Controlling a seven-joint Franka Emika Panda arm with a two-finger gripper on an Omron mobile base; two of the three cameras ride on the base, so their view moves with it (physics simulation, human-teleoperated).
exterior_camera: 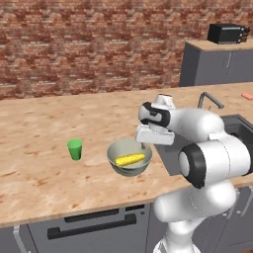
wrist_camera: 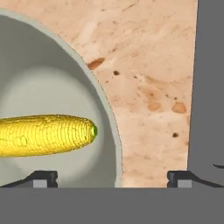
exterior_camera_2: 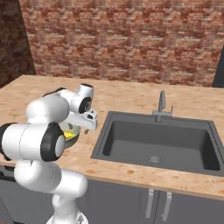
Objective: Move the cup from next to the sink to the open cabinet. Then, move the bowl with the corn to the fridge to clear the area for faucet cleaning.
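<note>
The pale grey-green bowl (exterior_camera: 122, 150) sits on the wooden counter just left of the sink (exterior_camera: 240, 129), with the yellow corn (exterior_camera: 130, 159) lying across it. My gripper (exterior_camera: 143, 146) hangs open straight above the bowl's sink-side rim. In the hand view the gripper (wrist_camera: 111, 179) straddles that rim: one fingertip (wrist_camera: 43, 178) is over the bowl (wrist_camera: 52, 87) near the corn (wrist_camera: 43, 134), the other over bare counter. Nothing is held. The green cup (exterior_camera: 75, 149) stands upright on the counter left of the bowl. The faucet (exterior_camera_2: 161, 104) rises behind the sink (exterior_camera_2: 162, 140).
A brick wall runs behind the counter. A black appliance (exterior_camera: 227, 33) stands on a dark cabinet at the back right. A small red item (exterior_camera: 247, 96) lies on the counter far right. My own arm hides most of the bowl (exterior_camera_2: 73, 134) in the right base view.
</note>
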